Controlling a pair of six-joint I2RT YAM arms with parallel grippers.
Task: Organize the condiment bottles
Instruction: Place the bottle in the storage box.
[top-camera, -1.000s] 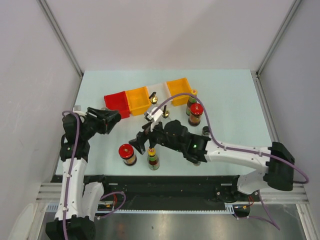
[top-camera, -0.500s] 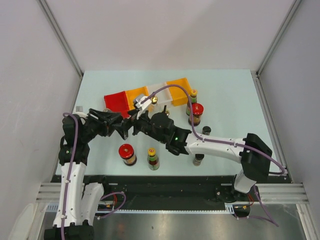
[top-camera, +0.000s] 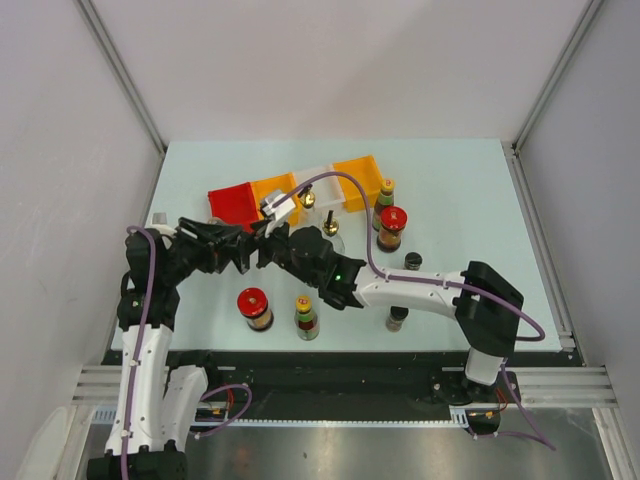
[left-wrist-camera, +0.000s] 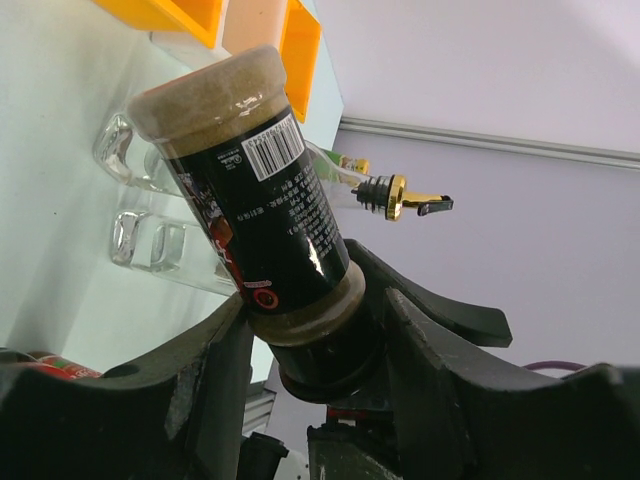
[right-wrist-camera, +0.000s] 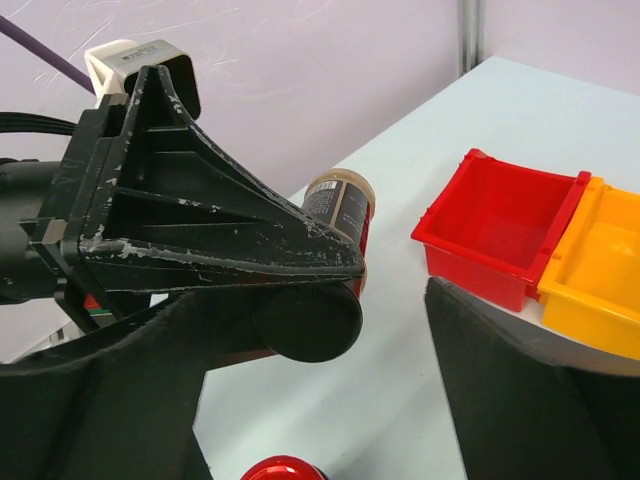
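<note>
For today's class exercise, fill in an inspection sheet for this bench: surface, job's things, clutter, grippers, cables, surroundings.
Surface: pale green table, no spills seen.
Job's things: black-labelled spice shaker held off the table; red-lidded dark jars, yellow-capped sauce bottles, gold-spouted clear glass bottles and black-capped shaker on the table.
Clutter: red plastic bin, orange plastic bins, white plastic bin in a back row.
Grippers: left gripper jaws shut on the spice shaker's cap end; right gripper jaws open, facing it.
Cables: purple cable along each arm.
Surroundings: white walls, metal frame posts.

Bins in a row: red bin (top-camera: 230, 204), orange bin (top-camera: 274, 192), white bin (top-camera: 320, 176), second orange bin (top-camera: 358, 179). Location: pale-green desk (top-camera: 460, 200), far part.
</note>
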